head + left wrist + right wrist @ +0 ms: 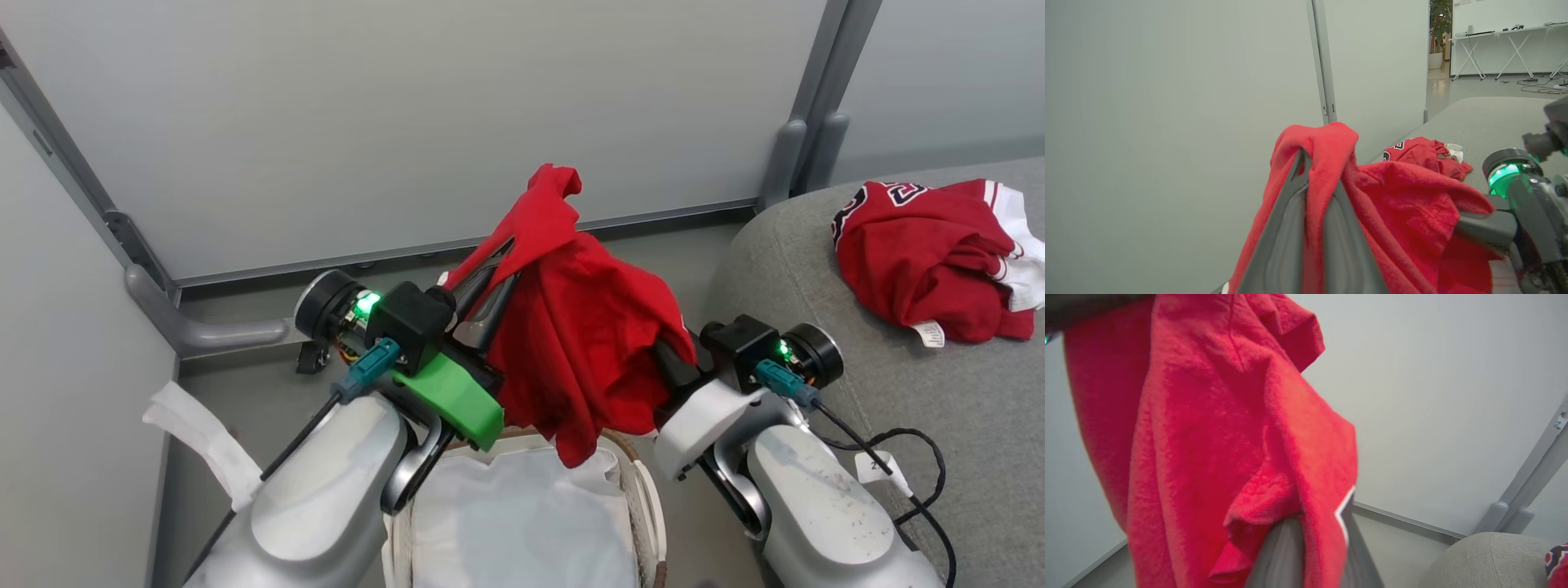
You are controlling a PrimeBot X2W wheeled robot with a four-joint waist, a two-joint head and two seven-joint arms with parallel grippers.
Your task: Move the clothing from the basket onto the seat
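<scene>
Hanging above the oval cream-white basket [647,490], a bright red fabric jersey [580,327] is clamped by left gripper [1310,171] and right gripper [1318,531], hiding the right fingertips; a second jersey [922,261] lies rightward on the grey seat [939,400].

black-and-white numerals on the crumpled red jersey [914,245] lying on the seat [980,384] at far right, perhaps 23 (folded, partly hidden), its small white tag [928,333] too small to read
</scene>
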